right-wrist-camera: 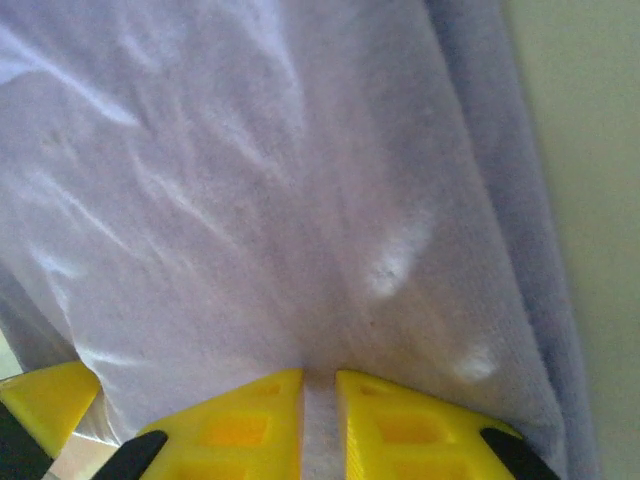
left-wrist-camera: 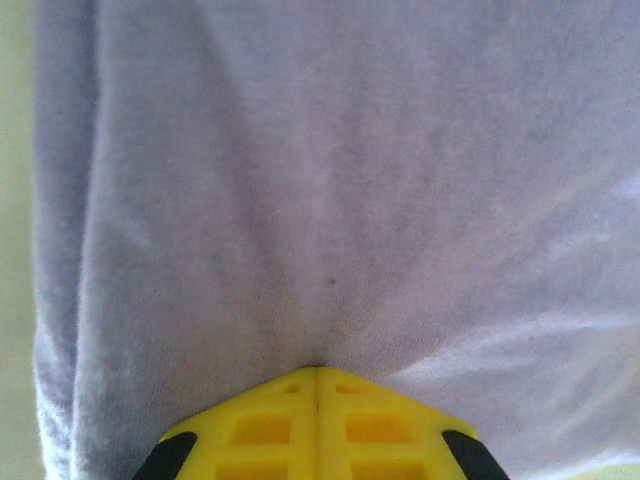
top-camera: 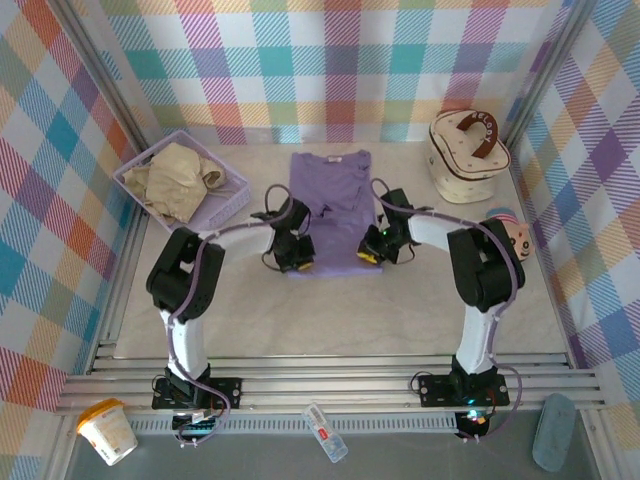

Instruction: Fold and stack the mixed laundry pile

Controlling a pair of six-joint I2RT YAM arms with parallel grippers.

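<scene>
Barely started tbh: left pincer (top-camera: 297, 262) pinches the lavender T-shirt (top-camera: 330, 190) at its lower hem, right pincer is part open over it. Only its sides and sleeves are folded in yet, and the beige garment (top-camera: 178, 178) sits crumpled in the basket (top-camera: 234, 205), upper left.

The pale surface (top-camera: 330, 310) bears a purple T-shirt (top-camera: 330, 185) lying at its middle, a lavender basket (top-camera: 232, 206) at the far left and a cream case (top-camera: 462, 165) at the far right.

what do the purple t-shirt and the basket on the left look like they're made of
The purple T-shirt: soft knit cloth, probably cotton jersey, matte; the wrist views show fine texture and soft creases. The basket: apparently rigid plastic, smooth lavender, its walls pierced by regular small holes.
</scene>
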